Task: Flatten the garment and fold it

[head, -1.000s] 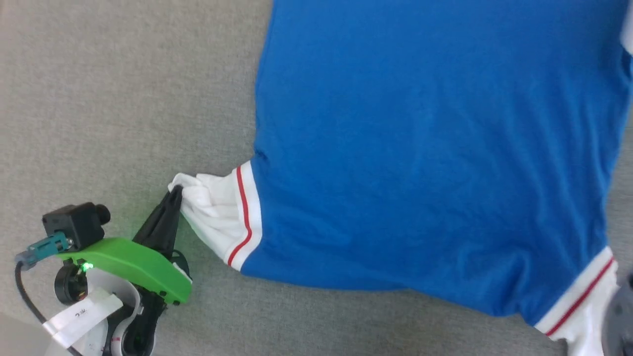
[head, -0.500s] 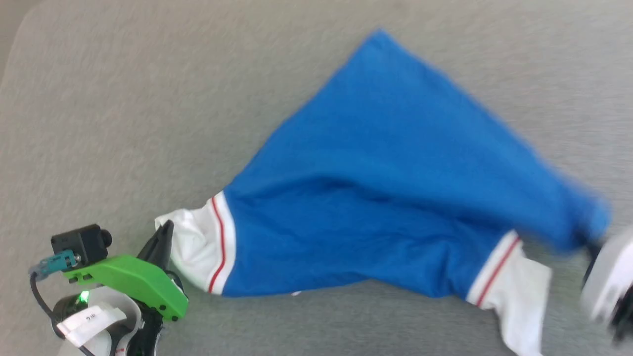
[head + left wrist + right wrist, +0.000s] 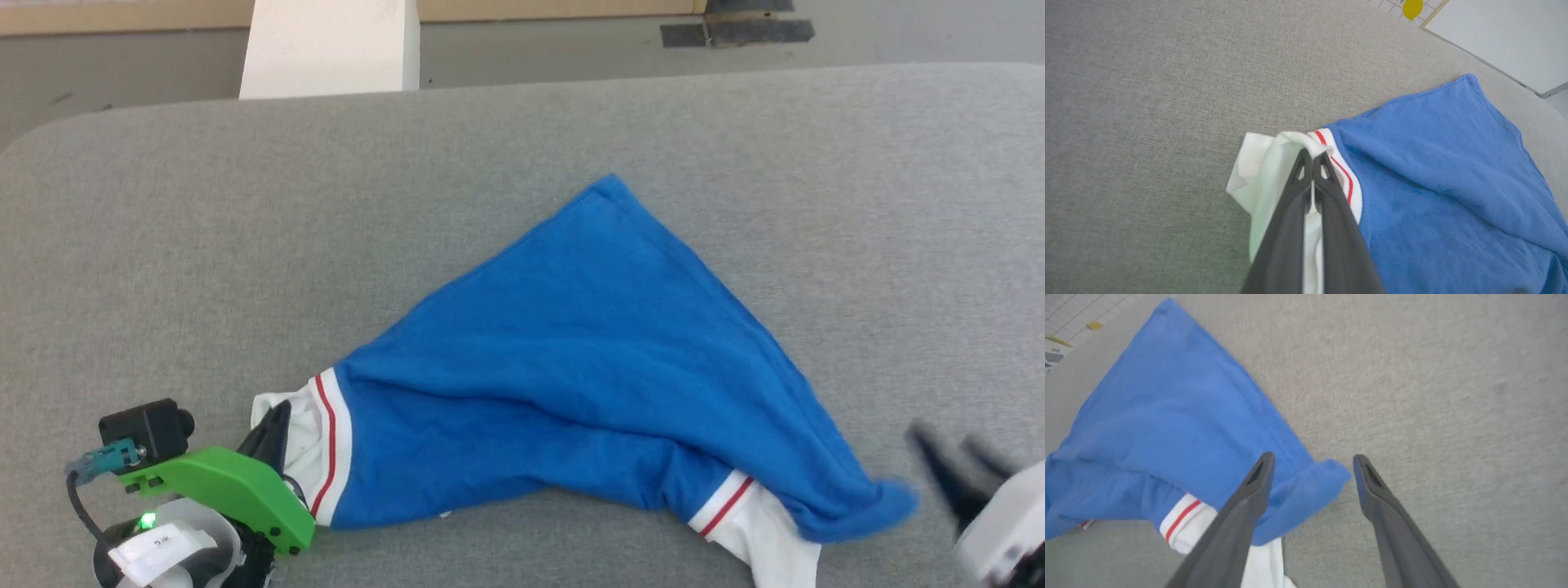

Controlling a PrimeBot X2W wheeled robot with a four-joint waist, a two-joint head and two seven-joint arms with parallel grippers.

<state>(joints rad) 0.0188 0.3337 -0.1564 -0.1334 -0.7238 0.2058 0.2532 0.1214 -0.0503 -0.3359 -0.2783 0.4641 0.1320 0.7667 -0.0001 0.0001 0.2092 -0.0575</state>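
Observation:
The garment (image 3: 588, 351), a royal-blue shirt with white, red-striped sleeves, lies in a loose triangular heap on the grey table (image 3: 163, 245). My left gripper (image 3: 276, 418) is shut on the bunched white left sleeve (image 3: 1265, 163) at the lower left, its fingertips pinched together in the left wrist view (image 3: 1312, 154). My right gripper (image 3: 951, 465), blurred at the lower right, stands open just right of the shirt's blue corner (image 3: 886, 502). In the right wrist view its spread fingers (image 3: 1313, 459) hover over that corner (image 3: 1314, 486), with the other white sleeve (image 3: 1188, 522) below.
The table's rounded far edge (image 3: 522, 82) runs across the top of the head view. Beyond it stand a white block (image 3: 331, 45) and a dark mat (image 3: 735, 31) on the floor. Bare grey cloth (image 3: 1433, 375) surrounds the shirt.
The head camera has swung up. My right gripper has opened and let go of the shirt's right side, which has dropped into a heap. The left gripper keeps hold of its sleeve.

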